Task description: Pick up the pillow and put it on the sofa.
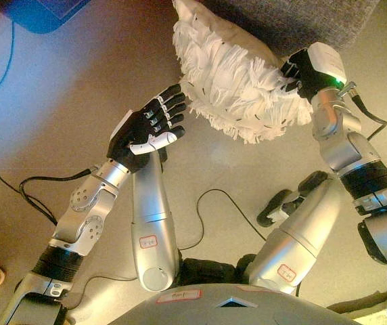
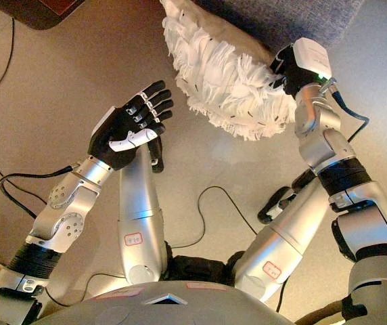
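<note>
Overhead, beige floor (image 1: 78, 81), grey sofa (image 1: 302, 17) — fringed pillow (image 1: 237, 84) against it, left hand (image 1: 147, 128) released, right hand (image 1: 302, 71) fingers hidden — cannot tell.

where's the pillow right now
The pillow sits top centre, leaning against the grey sofa, between the open left hand and the right hand touching it.

Bare floor (image 1: 99, 74) lies open across the left and centre of the frame. At the top, the fringed pillow (image 1: 237, 84) and grey sofa (image 1: 295, 20) block passage.
</note>
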Tool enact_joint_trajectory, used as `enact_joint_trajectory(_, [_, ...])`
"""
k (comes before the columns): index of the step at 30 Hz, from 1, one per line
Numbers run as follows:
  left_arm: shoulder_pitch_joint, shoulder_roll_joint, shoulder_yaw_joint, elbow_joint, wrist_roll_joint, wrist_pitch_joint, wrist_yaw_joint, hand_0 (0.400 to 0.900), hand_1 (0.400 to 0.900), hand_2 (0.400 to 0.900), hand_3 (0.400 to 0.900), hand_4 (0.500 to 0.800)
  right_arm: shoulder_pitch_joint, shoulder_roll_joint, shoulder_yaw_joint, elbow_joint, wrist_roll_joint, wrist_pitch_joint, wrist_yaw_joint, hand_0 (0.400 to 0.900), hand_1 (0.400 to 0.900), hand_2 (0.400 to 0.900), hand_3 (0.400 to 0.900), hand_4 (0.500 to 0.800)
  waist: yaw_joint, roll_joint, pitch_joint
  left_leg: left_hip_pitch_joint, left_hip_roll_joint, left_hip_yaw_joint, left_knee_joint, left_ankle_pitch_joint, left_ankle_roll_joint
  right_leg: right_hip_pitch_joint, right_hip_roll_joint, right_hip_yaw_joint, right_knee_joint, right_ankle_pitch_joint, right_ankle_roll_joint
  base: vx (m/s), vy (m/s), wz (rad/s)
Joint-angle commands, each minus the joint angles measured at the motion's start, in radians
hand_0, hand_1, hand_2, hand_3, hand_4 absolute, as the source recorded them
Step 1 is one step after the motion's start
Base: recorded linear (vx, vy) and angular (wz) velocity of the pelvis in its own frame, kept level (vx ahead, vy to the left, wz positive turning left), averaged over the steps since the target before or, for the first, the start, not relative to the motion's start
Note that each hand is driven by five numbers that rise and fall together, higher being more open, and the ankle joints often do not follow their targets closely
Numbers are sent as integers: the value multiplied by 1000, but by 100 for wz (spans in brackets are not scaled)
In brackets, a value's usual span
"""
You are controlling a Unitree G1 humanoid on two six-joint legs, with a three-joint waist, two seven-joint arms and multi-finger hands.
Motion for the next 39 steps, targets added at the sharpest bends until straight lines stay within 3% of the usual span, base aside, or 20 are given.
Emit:
enact_joint_trajectory(1, [-63, -27, 14, -125, 6, -64, -20, 900, 900, 900, 900, 800, -106, 24, -45, 31, 0, -41, -30, 400, 400, 400, 400, 500, 32, 33, -2, 100, 73, -38, 111, -264, 58, -72, 23, 10, -138, 183, -98, 0, 0, 0])
enact_joint_trajectory(11, [-68, -37, 29, -116, 6, -57, 19, 900, 900, 900, 900, 800, -93, 20, -76, 9, 16, -63, -29, 400, 400, 400, 400, 500, 26, 30, -2, 118, 77, -24, 74, -252, 57, -48, 21, -10, -178, 195, -93, 0, 0, 0])
enact_joint_trajectory(29, [-84, -50, 32, -112, 17, -70, 21, 900, 900, 900, 900, 800, -113, 22, -86, 14, 36, -88, -60, 400, 400, 400, 400, 500, 31, 27, -2, 126, 80, -12, 38, -248, 57, -34, 24, -38, -216, 199, -93, -8, 0, 0])
enact_joint_trajectory(39, [-79, -59, 38, -105, 20, -105, 58, 900, 900, 900, 900, 800, -113, 11, -118, -47, 90, -166, -117, 400, 400, 400, 400, 500, 26, 24, -2, 186, 82, 42, -64, -218, 74, 36, 44, -108, -326, 225, -93, -9, -3, -5])
